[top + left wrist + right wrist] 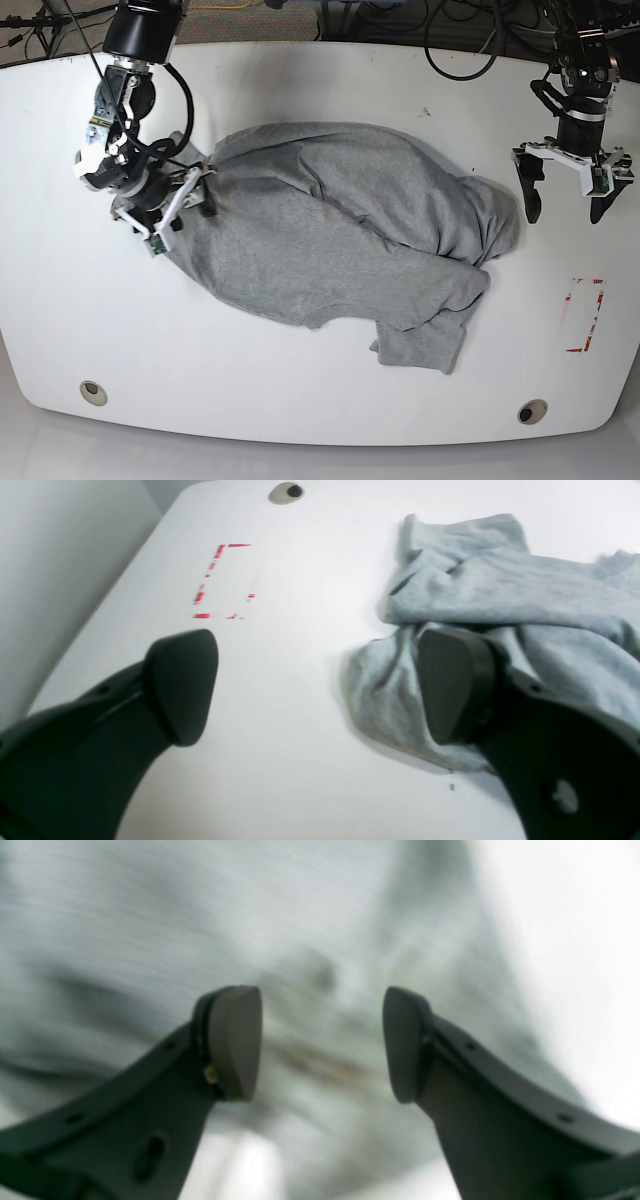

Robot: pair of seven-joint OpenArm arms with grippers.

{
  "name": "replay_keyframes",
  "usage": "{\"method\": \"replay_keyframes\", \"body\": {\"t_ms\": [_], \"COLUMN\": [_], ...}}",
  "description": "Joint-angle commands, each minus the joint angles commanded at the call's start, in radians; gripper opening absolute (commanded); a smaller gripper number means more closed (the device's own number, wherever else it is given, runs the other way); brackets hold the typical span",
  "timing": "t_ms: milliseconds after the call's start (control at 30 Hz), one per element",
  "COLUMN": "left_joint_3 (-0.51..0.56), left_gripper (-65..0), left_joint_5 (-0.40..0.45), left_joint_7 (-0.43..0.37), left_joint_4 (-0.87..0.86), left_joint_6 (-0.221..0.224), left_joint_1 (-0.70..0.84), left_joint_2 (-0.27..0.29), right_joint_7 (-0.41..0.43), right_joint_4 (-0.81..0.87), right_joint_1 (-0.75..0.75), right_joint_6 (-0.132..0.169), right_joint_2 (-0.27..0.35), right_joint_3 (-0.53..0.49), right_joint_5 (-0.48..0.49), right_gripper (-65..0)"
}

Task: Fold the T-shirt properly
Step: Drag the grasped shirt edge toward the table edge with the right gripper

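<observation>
Left wrist view: left gripper (312,687) spread wide, one grey T-shirt (500,605) bunched at right. Right wrist view: right gripper (322,1045) parted over blurry shirt. Base view: one shirt, mid-table (330,90), no readable print.

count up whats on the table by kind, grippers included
T-shirt: 1, grey, crumpled
Grippers: 2, left gripper and right gripper, both open
Red tape outline: 1
Round table grommets: 2
Total: 6
</observation>
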Motion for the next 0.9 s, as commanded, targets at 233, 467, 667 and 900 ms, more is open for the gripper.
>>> {"method": "replay_keyframes", "body": {"t_ms": [233,467,667,900], "left_joint_3": [0.0,0.0,0.003,0.001], "left_gripper": [-4.5,-4.6,-4.9,-4.7], "left_joint_5": [-0.001,-0.002,-0.004,-0.004], "left_joint_7": [-0.002,-0.01,-0.006,-0.008], "left_joint_4": [0.0,0.011,0.011,0.012], "left_joint_6": [0.0,-0.003,0.0,-0.003], "left_joint_1": [-0.002,-0.005,-0.007,-0.009], "left_joint_2": [0.002,0.002,0.001,0.001], "right_joint_7": [-0.008,-0.017,-0.022,-0.011], "right_joint_4": [0.009,0.053,0.128,0.07], "right_joint_1": [-0.006,-0.03,-0.066,-0.055], "right_joint_6": [0.0,0.0,0.0,0.0], "right_joint_2": [0.026,0.028,-0.02,-0.008], "right_joint_3": [-0.026,-0.075,-0.235,-0.23], "right_joint_5": [-0.056,-0.045,-0.017,-0.023], "right_gripper": [-30.2,-30.1,-28.9,-28.9]}}
